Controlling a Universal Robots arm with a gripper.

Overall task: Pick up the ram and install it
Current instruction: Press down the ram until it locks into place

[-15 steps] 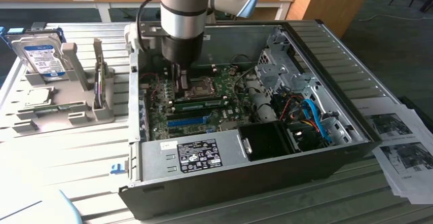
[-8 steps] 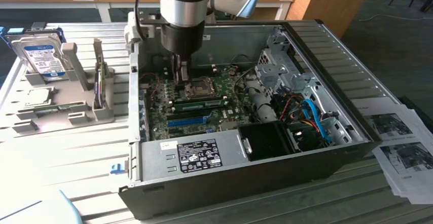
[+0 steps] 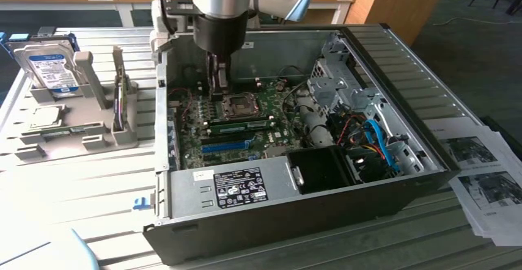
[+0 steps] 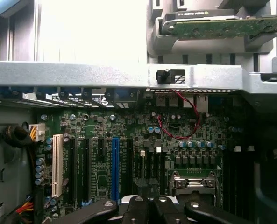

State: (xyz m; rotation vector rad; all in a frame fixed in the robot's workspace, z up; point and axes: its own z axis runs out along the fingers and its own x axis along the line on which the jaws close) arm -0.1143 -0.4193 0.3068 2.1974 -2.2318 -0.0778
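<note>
Claw: the black two-finger gripper (image 3: 219, 91) on the silver arm sits inside the open dark-grey desktop PC case (image 3: 424, 178), low over the green motherboard (image 3: 269, 137). Jaws clenched, tips together, nothing btwn them in the wrist view (image 4: 147, 209).

Task obj: the thin green ram stick w/ dark chips (image 3: 241, 124) lies along a mem slot at approx 6 o'clock of the square metal CPU socket (image 3: 241, 104), in the exterior view. The long blue plastic slot (image 3: 224, 145) is further out at 6. Looks set in its slot; can't tell if fully seated or clipped. Claw tips hang near the stick's 9 o'clock end, apart from it.

Outside the case at 9 o'clock: grey plastic parts stand (image 3: 90, 132) holding the boxy silver hard drive w/ blue-white label (image 3: 51, 67). Wrist view also shows a second green board (image 4: 222, 28) in that stand; type unclear.

Handling (judgement): light, stiff, thin, brittle under bending. Chips and contact edge fragile. Best held by the long top edge or the short ends, pinched across the thickness. Pressing calls for force straight down, spread evenly, no twist.
</note>
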